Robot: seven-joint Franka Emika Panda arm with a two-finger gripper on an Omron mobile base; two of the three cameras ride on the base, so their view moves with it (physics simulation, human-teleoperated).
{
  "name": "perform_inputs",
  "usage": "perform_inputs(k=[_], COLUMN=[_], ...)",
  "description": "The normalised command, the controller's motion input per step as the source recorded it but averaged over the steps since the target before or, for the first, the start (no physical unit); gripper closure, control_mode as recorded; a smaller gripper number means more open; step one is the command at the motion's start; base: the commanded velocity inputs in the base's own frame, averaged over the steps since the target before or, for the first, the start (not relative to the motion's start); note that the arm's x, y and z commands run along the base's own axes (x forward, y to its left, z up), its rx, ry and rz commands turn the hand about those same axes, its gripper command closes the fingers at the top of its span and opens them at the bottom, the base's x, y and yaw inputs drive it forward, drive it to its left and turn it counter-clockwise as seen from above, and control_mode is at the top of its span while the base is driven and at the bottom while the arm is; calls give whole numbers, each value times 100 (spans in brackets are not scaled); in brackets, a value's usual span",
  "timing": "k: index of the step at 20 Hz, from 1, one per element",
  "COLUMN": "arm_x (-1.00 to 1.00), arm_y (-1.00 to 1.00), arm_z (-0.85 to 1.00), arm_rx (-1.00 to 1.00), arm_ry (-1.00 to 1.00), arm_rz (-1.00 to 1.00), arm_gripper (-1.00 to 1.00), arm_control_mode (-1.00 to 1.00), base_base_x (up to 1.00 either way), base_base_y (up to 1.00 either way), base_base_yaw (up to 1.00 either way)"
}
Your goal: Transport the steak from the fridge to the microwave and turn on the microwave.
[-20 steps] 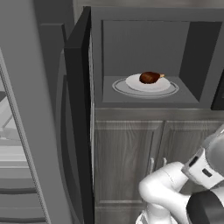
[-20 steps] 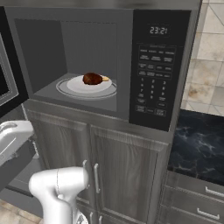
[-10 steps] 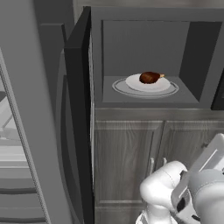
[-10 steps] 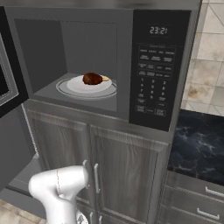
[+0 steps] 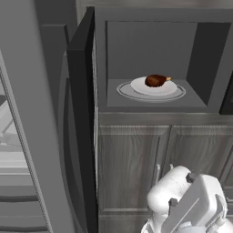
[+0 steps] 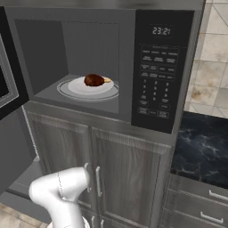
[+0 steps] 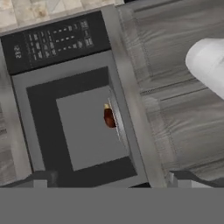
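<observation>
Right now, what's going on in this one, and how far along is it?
The steak already sits on a white plate on the turntable inside the microwave, whose door stands open. The arm has let go: its gripper is open, empty and pulled back, looking at the cavity from outside. What's left is shutting the door and starting the microwave from the keypad under the lit clock.
</observation>
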Motion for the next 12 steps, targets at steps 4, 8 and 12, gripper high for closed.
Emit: perform_inputs(k=[4,8,12], arm_x=[-4,0,0], arm_y=[28,29,13], arm_z=[-32,-29,-33], arm_rx=[-34,-33,-32], arm_ry=[-14,-10,-14], arm_rz=[16,14,15], arm_gripper=[-100,-100,-100], arm_control_mode=[-100,-100,-100], base_base_x=[0,0,0], base_base_y=[0,0,0], base_base_yaw=[0,0,0])
